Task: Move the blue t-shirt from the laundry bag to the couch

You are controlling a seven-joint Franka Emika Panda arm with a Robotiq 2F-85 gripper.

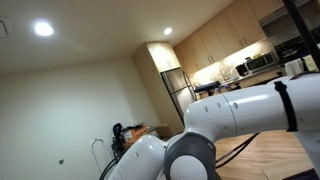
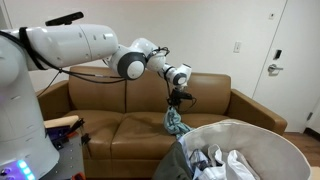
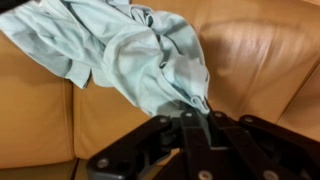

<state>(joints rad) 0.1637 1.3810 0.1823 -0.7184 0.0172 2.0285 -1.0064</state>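
The blue t-shirt (image 2: pixel 176 120) hangs from my gripper (image 2: pixel 179 100) over the brown couch (image 2: pixel 130 128), its lower end near the seat cushion. In the wrist view the pale blue cloth (image 3: pixel 130 50) spreads above the couch's seat cushions, and my gripper (image 3: pixel 196 108) is shut on a fold of it. The laundry bag (image 2: pixel 270 135) stands in front at the lower right of an exterior view, round and open, holding several other clothes. My gripper is to the left of the bag and beyond it.
My arm (image 2: pixel 80 45) reaches across from the left. A white door (image 2: pixel 295 50) and wall stand behind the couch. An exterior view shows mostly my arm (image 1: pixel 240 110), with a kitchen and fridge (image 1: pixel 180 90) behind.
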